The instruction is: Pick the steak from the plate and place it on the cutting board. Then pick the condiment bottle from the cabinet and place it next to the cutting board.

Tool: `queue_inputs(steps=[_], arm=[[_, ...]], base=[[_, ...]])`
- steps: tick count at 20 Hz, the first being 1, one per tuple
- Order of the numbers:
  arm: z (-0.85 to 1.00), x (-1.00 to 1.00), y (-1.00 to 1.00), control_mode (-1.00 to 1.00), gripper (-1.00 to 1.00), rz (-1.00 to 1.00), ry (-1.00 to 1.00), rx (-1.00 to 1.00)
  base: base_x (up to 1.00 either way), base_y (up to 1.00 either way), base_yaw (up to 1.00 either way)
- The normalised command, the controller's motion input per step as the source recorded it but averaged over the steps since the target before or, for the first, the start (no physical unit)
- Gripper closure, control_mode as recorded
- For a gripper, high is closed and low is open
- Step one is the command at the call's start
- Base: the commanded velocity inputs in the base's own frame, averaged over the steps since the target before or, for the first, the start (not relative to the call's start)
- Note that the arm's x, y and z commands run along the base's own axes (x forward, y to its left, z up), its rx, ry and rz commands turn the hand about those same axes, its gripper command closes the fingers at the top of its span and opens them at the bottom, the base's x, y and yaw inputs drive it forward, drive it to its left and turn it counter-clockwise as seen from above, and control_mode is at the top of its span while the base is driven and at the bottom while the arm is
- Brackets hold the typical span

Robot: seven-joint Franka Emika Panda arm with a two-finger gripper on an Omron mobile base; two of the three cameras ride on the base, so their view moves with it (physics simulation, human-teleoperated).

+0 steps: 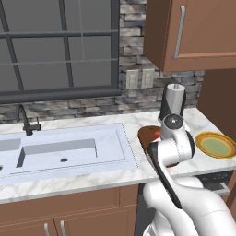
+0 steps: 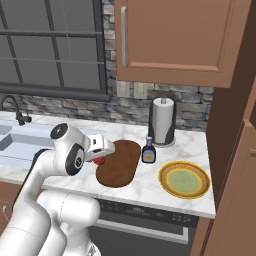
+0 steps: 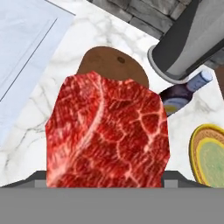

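Hand view looks straight down on the steak (image 3: pixel 107 133), a marbled red slab that sits right at the gripper and covers the near part of the cutting board (image 3: pixel 114 65) beneath it. The fingers show at the left and right edges of the meat; the jaws stand wide, and the steak lies between them, apparently held.

In the right base view the gripper (image 2: pixel 101 156) hangs at the left edge of the dark oval board (image 2: pixel 120 163), with a bit of red meat (image 2: pixel 99 160) showing under the white hand. The board lies on the marble counter (image 2: pixel 192 145) between the sink (image 2: pixel 17 142) and the plate (image 2: pixel 184 180), which sits bare near the counter's right front corner.

The condiment bottle (image 2: pixel 148 150) stands upright on the counter just beside the board's far right edge, in front of the paper towel roll (image 2: pixel 162 121) by the stone back wall. The cabinet (image 2: pixel 175 37) hangs above with its door closed.
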Motion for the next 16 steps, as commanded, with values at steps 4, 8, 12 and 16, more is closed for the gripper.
queue_inputs(steps=[4, 8, 12, 16], arm=[[-0.13, 0.15, -0.03, -1.00, 1.00, -0.04, -0.01, 0.00], [-0.14, 0.03, -0.16, -1.00, 1.00, -0.06, 0.00, 0.00], [-0.25, 0.00, -0.18, -1.00, 1.00, -0.06, 0.00, 0.00], [-0.31, 0.00, -0.13, -1.00, 1.00, -0.05, 0.00, 0.00]], base=[[0.00, 0.00, 0.00], [0.00, 0.00, 0.00], [0.00, 0.00, 0.00], [0.00, 0.00, 0.00]])
